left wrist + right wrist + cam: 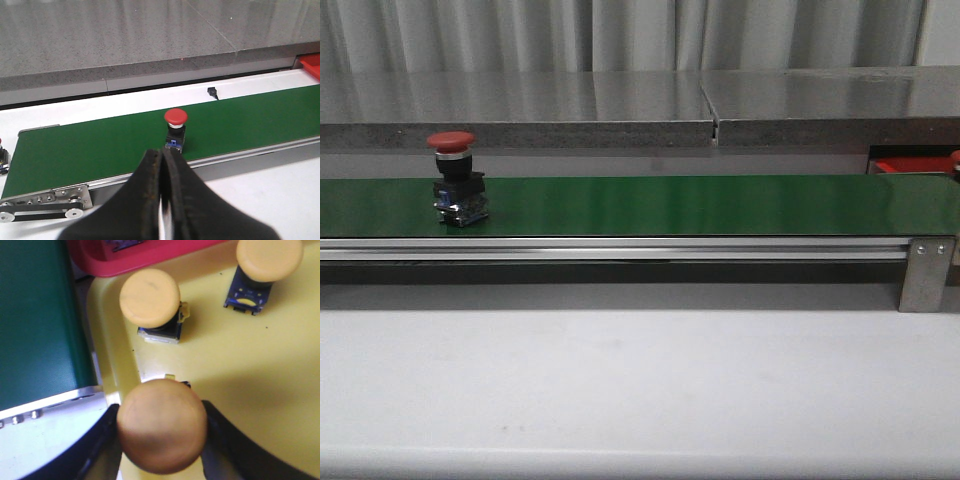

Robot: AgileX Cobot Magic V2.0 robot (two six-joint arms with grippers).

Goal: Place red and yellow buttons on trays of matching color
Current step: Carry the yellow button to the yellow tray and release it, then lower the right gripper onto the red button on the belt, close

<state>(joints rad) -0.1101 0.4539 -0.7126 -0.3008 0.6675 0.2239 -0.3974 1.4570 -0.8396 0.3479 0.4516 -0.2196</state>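
Observation:
A red button (pixel 452 175) with a black base stands upright on the green belt (pixel 670 205), towards its left end. My left gripper (pixel 161 154) is shut and empty, just in front of the belt's near rail, with the same red button (pixel 176 127) a little beyond its tips. In the right wrist view my right gripper (pixel 162 437) is shut on a yellow button (pixel 162 426), its fingers pressing both sides of the cap, above the near edge of the yellow tray (pixel 280 370). Two more yellow buttons (pixel 150 297) (pixel 269 259) stand on that tray. Neither gripper shows in the front view.
A red tray (pixel 908 165) sits past the belt's right end, and its rim (pixel 110 260) borders the yellow tray. The belt's metal end bracket (pixel 926 272) stands at the right. A small black part (pixel 213 92) lies behind the belt. A grey stone ledge (pixel 520 105) runs along the back.

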